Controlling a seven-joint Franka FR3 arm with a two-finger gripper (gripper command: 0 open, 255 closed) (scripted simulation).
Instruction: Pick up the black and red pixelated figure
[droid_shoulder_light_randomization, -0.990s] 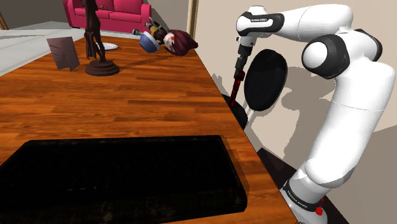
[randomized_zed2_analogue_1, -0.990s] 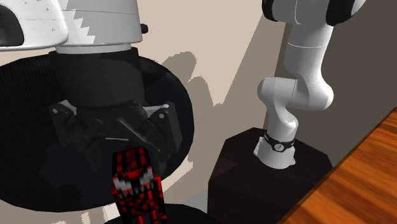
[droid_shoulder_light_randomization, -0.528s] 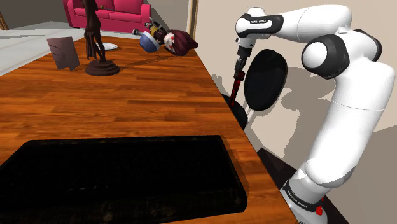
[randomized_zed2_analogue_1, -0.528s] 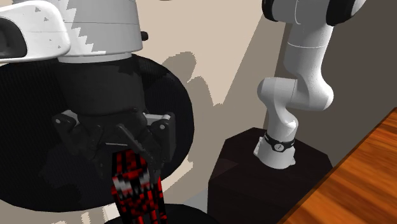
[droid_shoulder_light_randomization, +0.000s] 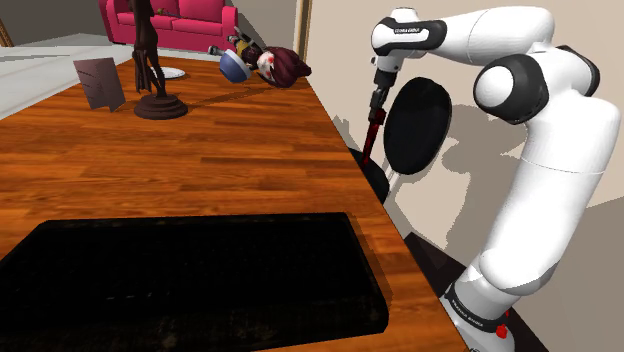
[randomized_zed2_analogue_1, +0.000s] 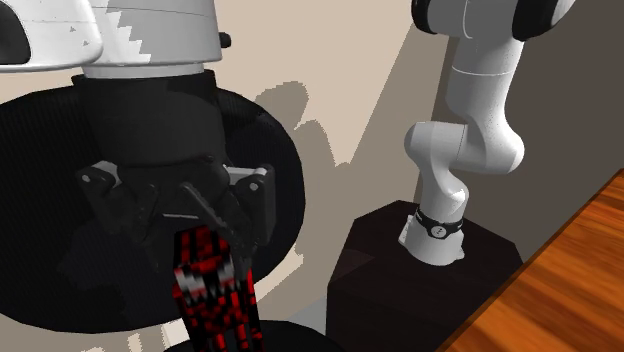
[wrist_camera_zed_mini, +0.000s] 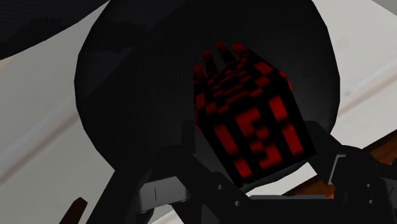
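Right at the hand: the gripper (wrist_camera_zed_mini: 254, 146) is clamped on the figure (wrist_camera_zed_mini: 245, 108). Its matte black fingers (wrist_camera_zed_mini: 159, 184) press in from either side of the blocky head. That head is a cube covered in small square tiles, glossy red on black, like coarse pixels. From the second exterior view the body hangs below the hand as a narrow, straight-edged bar with the same checkered pattern.

In the shoulder view the figure is off the table (droid_shoulder_light_randomization: 200, 160), just past its edge on the view's right. It dangles almost upright above a rounded black shape. I can't tell whether its lower end clears that shape or touches it. Just behind it stands a smooth black oval disc (droid_shoulder_light_randomization: 415, 122), with no markings I can make out.

The arm (droid_shoulder_light_randomization: 540, 150) is glossy white, rounded segments with dark joints, arching over from its dark boxy stand (randomized_zed2_analogue_1: 440, 285).

Out across the table now. The top is polished wood with a warm reddish-brown grain running in long planks. Nearest the camera lies a wide flat black slab (droid_shoulder_light_randomization: 190, 280) with rounded corners and a faintly speckled surface. Farther along a small grey-brown plaque (droid_shoulder_light_randomization: 100, 82) leans upright. Just beside it is a slim dark statue (droid_shoulder_light_randomization: 152, 70) on a round stepped base. At the far end a doll (droid_shoulder_light_randomization: 275, 65) with dark red hair lies on its side. Beyond the table is a bright pink sofa (droid_shoulder_light_randomization: 185, 20) with plump cushions.
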